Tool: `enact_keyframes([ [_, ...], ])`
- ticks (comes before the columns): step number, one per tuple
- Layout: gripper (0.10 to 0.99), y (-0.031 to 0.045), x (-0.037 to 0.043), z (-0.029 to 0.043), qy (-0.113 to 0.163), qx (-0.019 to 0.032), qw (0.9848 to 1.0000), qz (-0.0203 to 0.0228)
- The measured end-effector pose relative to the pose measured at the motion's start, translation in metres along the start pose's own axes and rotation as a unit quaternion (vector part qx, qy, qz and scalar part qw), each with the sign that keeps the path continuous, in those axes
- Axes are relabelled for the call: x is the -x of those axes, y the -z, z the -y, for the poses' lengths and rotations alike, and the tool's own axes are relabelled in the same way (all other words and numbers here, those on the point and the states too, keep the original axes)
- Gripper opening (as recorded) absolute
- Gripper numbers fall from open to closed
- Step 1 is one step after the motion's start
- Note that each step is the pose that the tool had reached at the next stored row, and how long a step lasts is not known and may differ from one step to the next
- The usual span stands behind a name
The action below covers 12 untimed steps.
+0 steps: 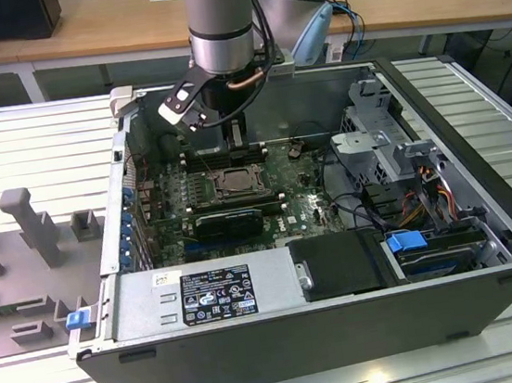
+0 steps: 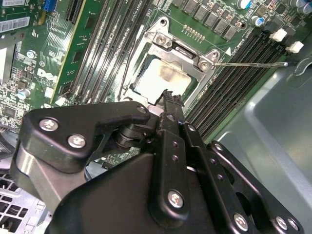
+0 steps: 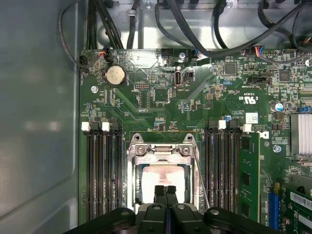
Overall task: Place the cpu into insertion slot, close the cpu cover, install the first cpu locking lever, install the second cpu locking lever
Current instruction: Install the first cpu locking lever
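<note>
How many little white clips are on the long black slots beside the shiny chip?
4 in the first wrist view: two white clips on the slots at one side of the cpu, two at the other side. The gripper may hide more.

The cpu (image 3: 163,175) has a pale silvery top with a warm, brownish sheen across it. The cpu cover (image 3: 161,157) framing the cpu is bright bare-metal silver. The motherboard (image 3: 161,105) around the cpu is deep green, speckled with fine pale tracks and small black chips. The memory slots (image 3: 103,170) on either side of the cpu run as black stripes tipped with white clips. The gripper (image 3: 165,189) over the cpu is matt black with silver screw heads. A coin battery (image 3: 116,75) near the cpu is dull silver. The case (image 1: 303,344) enclosing the cpu is dark grey, with a blue tab (image 1: 406,239).
</note>
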<state>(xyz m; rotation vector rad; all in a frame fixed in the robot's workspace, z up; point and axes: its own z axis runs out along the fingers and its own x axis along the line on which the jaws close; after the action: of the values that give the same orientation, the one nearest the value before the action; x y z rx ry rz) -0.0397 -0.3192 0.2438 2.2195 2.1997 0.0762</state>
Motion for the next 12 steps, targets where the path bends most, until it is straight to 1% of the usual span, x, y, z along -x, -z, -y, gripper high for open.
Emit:
enact_keyframes([
  [12,0.106,0.0027,0.0,-0.0001,0.0,-0.0001,1.0,0.0001],
])
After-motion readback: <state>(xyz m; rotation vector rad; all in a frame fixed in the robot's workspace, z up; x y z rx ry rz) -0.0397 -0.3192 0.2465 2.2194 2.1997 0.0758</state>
